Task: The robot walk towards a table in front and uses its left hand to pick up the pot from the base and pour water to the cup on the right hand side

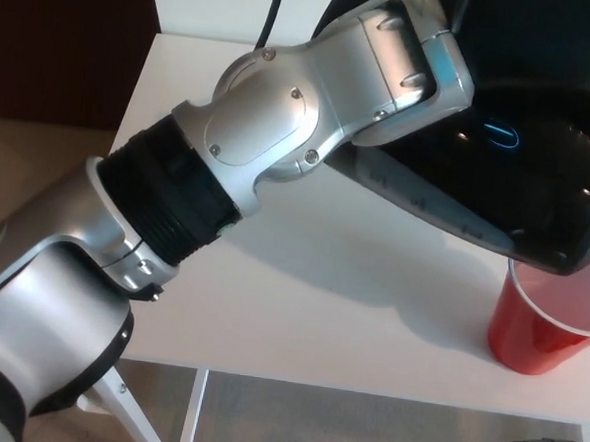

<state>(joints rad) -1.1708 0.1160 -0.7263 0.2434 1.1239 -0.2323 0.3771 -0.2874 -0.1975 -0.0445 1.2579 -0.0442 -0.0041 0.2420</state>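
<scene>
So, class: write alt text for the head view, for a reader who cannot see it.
A silver robot left arm tilts a glossy black kettle pot, its lower edge over a red plastic cup on a white table.

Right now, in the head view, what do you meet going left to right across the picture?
Left arm's silver forearm → black wrist sleeve → silver wrist housing → black pot, tilted → red cup under its lower edge.
</scene>
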